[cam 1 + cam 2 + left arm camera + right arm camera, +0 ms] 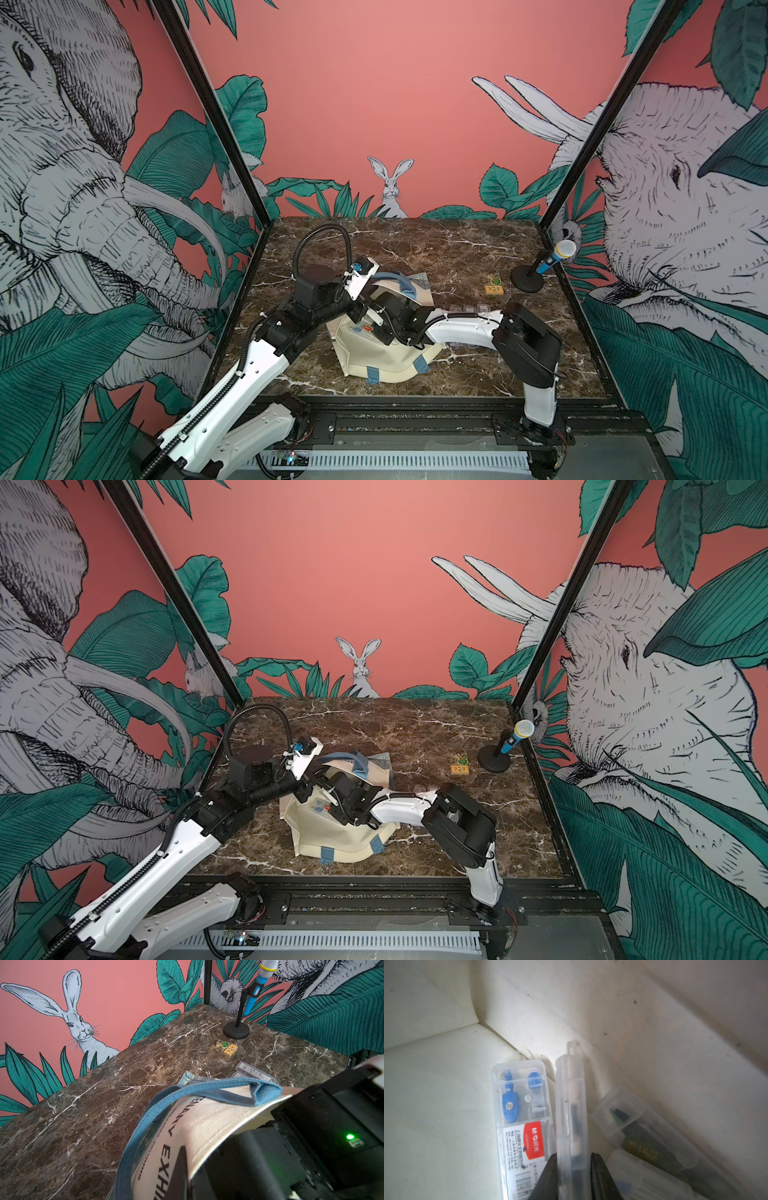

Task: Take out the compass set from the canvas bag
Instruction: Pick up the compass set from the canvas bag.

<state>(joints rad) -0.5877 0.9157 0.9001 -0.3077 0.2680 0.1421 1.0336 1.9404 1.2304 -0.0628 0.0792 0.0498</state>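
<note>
The compass set (522, 1118) I can read best is a flat clear box with a blue compass inside and a red label across its middle. It lies on the floor of the canvas bag (386, 365), close to an inner corner. Right against its long side is a 2nd clear case (571, 1109), turned on edge, with something dark inside that I cannot make out.

That 2nd case is what my right gripper (574, 1169) straddles. My 2 fingers (548, 1180) stand narrow, 1 at each side of it, touching or very nearly so. I cannot tell whether they are pressing. 2 more clear cases lie just beside, toward the bag's wall, so at least 4 are inside.

The bag lies on its side on the marble table (415, 249). My left gripper (185, 1155) is pinched tight on the upper lip of the mouth and holds it raised, with the blue handle (207, 1088) draped over the lifted rim.

Just outside the bag, a few clear cases of the same sort (255, 1072) lie on the table, so part of the emptying looks done. Further off are small wooden blocks (229, 1051) and a toy microphone (255, 995) on its stand.

As I judge it, the mouth is open and I am in. A sure grip, the lift out through the mouth and the setting down are left. The labelled box beside my fingers is the 1 I am certain of.
</note>
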